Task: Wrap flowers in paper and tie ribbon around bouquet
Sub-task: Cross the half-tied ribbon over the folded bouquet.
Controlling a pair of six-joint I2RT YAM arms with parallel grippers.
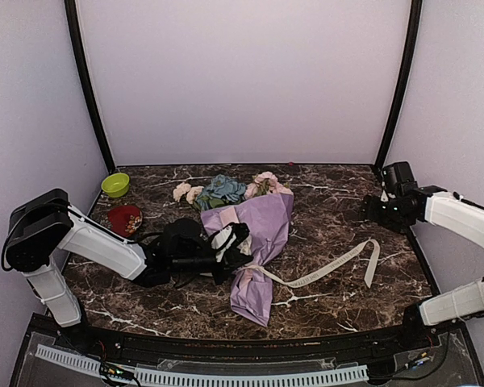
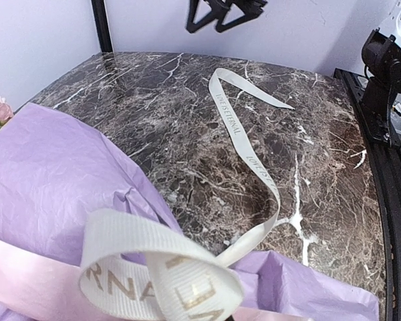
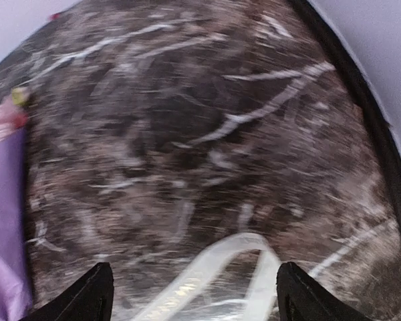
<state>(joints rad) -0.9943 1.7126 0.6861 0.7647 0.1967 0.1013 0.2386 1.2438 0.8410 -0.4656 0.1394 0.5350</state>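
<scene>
Well, my left pincer was pressed together over the middle of the bouquet, pinching a loop of the ribbon just above the paper. In the left wrist view that loop stood up close to the camera, its printed letters large. The rest of the band ran off across the tabletop toward the right, where it folded back on itself.

The bouquet lay on its side near the middle of the tabletop, narrow end toward me, lilac face outward, with a strip of pink showing by the loop. The flowers spilled from its wide far end: pink heads, cream heads and a blue bloom among green leaves.

My right pincer hovered over the right side of the tabletop, well apart from the bouquet. Its jaws were spread wide with nothing between them. The ribbon's folded end lay on the tabletop near it, blurred in the right wrist view.

A green bowl and a red cup sat at the far left.
</scene>
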